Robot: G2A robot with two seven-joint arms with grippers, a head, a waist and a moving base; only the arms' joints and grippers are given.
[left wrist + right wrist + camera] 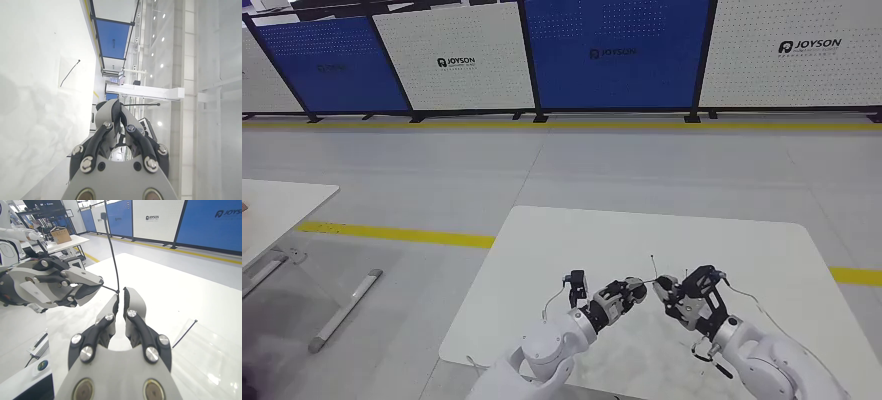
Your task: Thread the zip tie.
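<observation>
A black zip tie stands upright over the white table, its head at the top. Near its lower end it passes through the head of another zip tie, which my left gripper is shut on. In the left wrist view the left gripper is shut, and the held tie sticks out past its tips. My right gripper sits just under the held tie's head with its fingers a narrow gap apart; the strap lies against one pad. From above, the left gripper and right gripper face each other.
A third black zip tie lies flat on the table on a clear plastic sheet; the left wrist view shows this tie too. A small device sits at the table's near edge. Another white table stands apart at the left.
</observation>
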